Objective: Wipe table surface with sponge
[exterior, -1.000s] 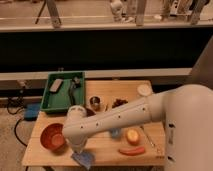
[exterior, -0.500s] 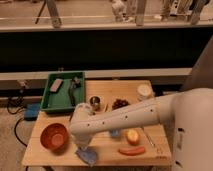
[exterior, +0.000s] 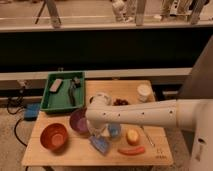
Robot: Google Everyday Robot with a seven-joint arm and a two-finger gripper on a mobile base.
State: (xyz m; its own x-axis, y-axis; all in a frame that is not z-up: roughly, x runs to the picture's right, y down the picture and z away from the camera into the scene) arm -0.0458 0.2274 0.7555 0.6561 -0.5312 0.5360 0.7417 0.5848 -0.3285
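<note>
Near the front edge of the surface [exterior: 75, 154], the pincer [exterior: 99, 134] is sitting right over the sponge [exterior: 100, 145]; whether it is clamped on it, I cannot tell. Wiping well is calling for flat, even pressure and strokes avoiding the purple bowl [exterior: 78, 120].

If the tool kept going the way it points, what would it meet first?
Pointing down over the table surface near its front edge, the tool would first meet the sponge; it may already touch it.
</note>
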